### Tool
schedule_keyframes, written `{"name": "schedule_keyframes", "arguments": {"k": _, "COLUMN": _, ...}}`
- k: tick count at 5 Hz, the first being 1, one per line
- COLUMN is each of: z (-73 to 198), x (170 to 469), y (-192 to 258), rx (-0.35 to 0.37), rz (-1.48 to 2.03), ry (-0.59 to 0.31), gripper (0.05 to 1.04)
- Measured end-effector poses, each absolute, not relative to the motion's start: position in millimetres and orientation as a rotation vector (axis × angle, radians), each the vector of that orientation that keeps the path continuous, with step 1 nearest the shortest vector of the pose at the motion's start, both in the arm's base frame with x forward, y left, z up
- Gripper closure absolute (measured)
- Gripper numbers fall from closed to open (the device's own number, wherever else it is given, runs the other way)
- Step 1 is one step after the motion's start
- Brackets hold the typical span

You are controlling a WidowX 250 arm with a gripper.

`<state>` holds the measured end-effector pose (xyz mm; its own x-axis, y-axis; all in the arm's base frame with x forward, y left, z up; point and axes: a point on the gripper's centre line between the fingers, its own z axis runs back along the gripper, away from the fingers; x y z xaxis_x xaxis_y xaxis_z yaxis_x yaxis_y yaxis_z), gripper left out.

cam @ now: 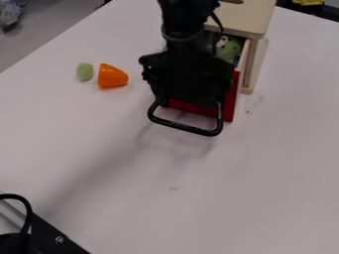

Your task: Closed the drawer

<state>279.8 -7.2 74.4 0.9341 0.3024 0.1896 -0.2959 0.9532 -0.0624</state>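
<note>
Behind the arm (189, 69), the red-fronted drawer (230, 101) stands open.

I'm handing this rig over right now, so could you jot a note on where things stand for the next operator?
Gripper: down at the red drawer front; whether it touches is unclear.
Drawer: pulled out from the wooden cabinet, a green toy inside.
On the table, left in view: orange piece, pale green piece.
Done: gripper is at the drawer; closing isn't done.
Left: push the drawer fully in, probably checking that the toy clears.
</note>
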Motion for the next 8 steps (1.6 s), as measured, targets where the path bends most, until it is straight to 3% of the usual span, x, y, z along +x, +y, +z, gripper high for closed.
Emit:
{"name": "schedule_keyframes", "arguments": {"k": 4, "z": 72.5, "x": 318.1, "y": 4.8, "rx": -0.041, "rz": 0.335, "ry": -0.313, "gripper": 0.085}}
{"name": "schedule_keyframes", "arguments": {"k": 8, "z": 73.6, "x": 330.4, "y": 9.6, "rx": -0.024, "rz": 0.325, "ry": -0.325, "gripper": 0.085}}
